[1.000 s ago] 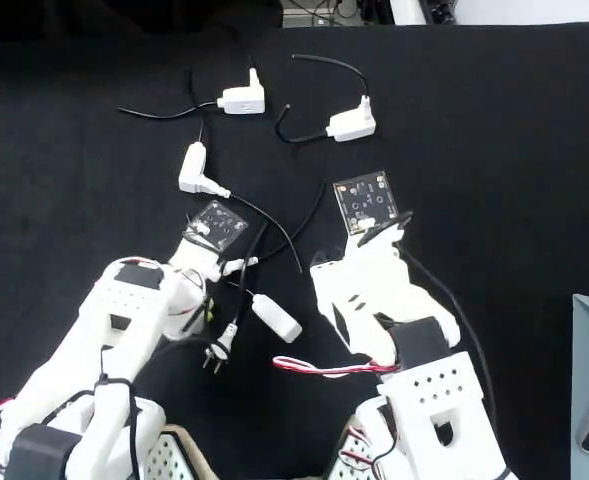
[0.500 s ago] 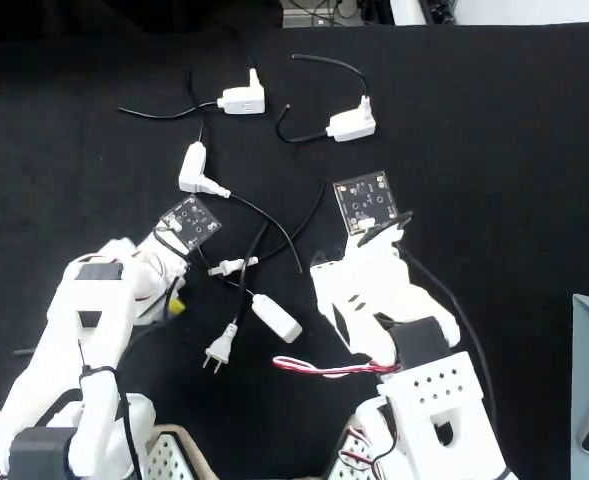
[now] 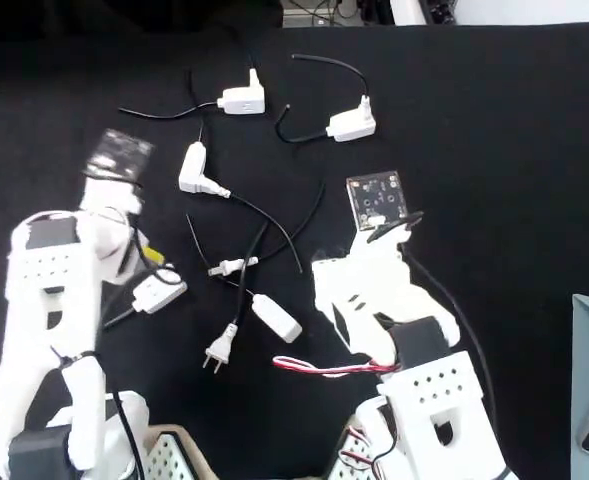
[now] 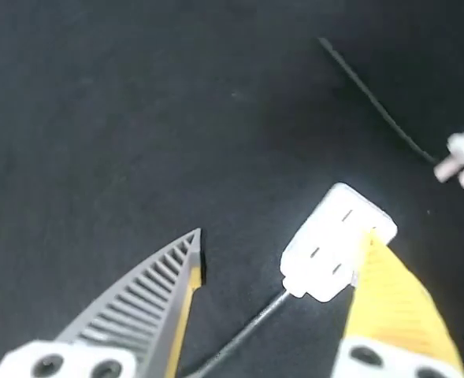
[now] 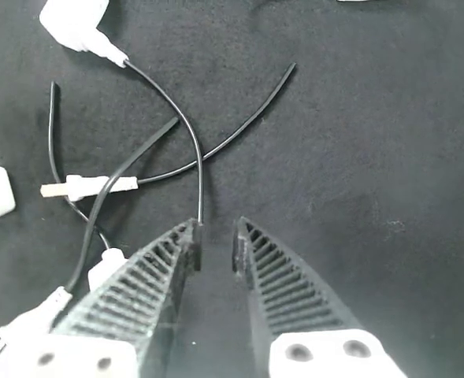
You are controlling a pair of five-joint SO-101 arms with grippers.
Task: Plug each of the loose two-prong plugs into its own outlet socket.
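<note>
We judge the task well under way: three plugs already sit in sockets. One two-prong plug [image 3: 215, 354] lies loose on the table [image 3: 514, 140] between the arms, and a second plug [image 3: 231, 267] lies just beyond it. The other sockets [image 3: 242, 100] lie scattered farther off. The left gripper [image 4: 280, 239] is spread wide and grasps nothing; a socket [image 4: 335, 244] lies on the table below its yellow finger [image 4: 389, 291]. The right gripper [image 5: 216, 228] hangs over the cords [image 5: 192, 142], jaws slightly parted and empty.
</note>
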